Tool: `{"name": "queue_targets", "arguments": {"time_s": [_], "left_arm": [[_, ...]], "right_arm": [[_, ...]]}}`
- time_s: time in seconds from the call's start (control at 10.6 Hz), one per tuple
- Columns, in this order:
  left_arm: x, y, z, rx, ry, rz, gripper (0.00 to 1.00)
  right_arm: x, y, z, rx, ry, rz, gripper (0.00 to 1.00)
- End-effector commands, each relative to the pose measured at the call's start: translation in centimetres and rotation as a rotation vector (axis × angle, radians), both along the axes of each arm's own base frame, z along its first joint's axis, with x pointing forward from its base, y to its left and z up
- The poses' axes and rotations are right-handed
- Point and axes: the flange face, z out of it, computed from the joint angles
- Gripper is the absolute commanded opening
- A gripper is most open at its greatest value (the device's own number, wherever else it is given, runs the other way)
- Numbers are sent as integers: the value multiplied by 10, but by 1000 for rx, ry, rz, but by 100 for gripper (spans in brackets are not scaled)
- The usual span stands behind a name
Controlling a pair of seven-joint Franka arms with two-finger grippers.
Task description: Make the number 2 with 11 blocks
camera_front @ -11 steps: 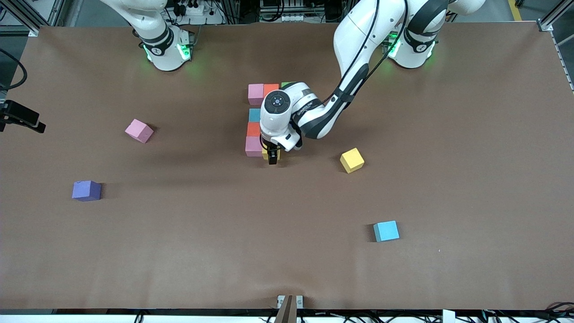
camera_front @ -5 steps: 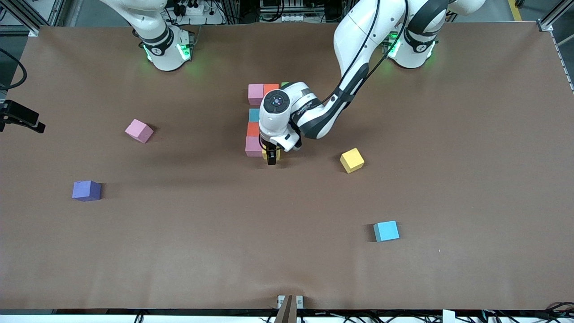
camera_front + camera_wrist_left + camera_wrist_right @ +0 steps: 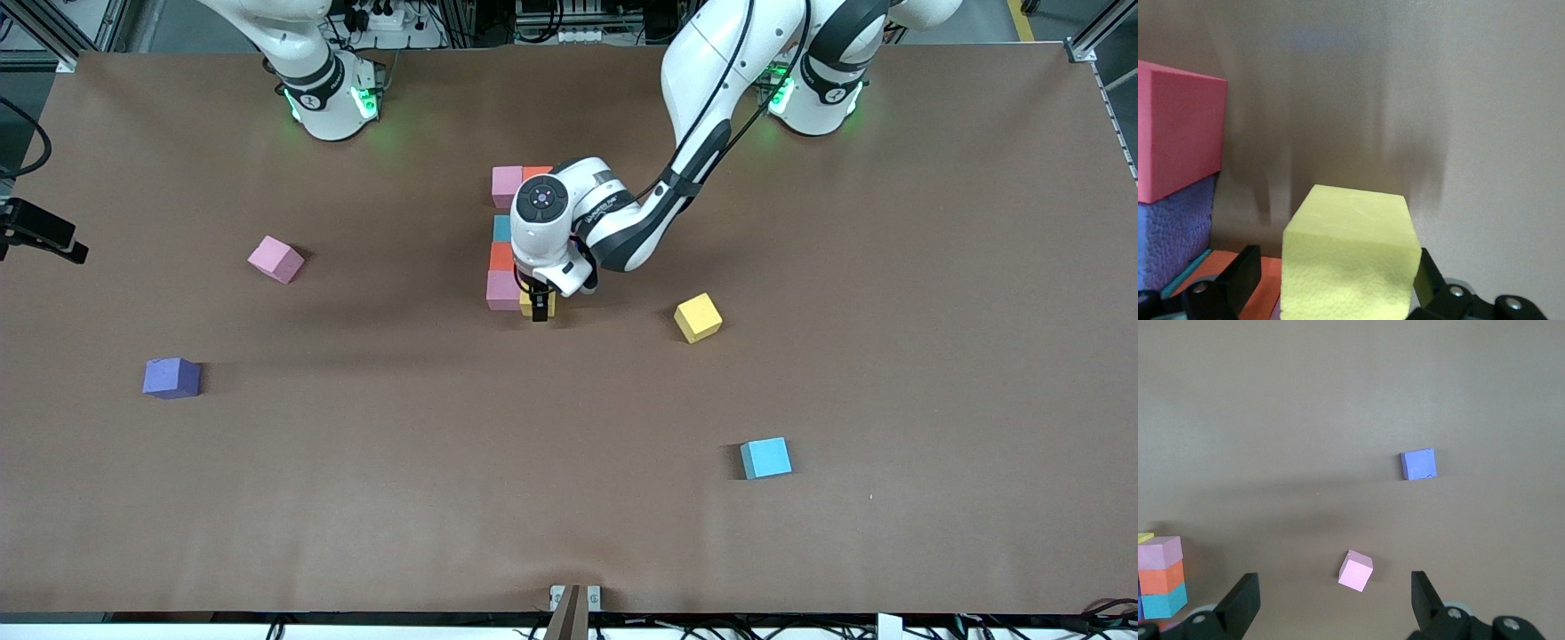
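brown table (image 3: 889, 267) carries our half-built number 2 (image 3: 502, 258). our left gripper (image 3: 538, 309), fingers spread, straddles a yellow block (image 3: 1348, 260) touching the digit's nearest pink cube (image 3: 501, 291), likely seating it. our right gripper (image 3: 1335, 600) waits spread, empty.

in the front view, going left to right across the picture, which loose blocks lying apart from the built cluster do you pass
purple block → pink block → yellow block → light blue block
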Motion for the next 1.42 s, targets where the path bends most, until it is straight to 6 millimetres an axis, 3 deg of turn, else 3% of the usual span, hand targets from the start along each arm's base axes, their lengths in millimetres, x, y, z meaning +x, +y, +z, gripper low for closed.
{"name": "queue_targets", "arguments": {"time_s": [0.0, 0.66, 1.32], "left_arm": [[-2, 1, 9, 16, 3, -25, 100], [-1, 4, 13, 31, 13, -31, 100], [4, 8, 35, 44, 12, -61, 100]], "right_arm": [[-1, -2, 5, 8, -8, 7, 100], [-2, -3, 6, 13, -8, -8, 100], [7, -15, 3, 6, -51, -25, 100]]}}
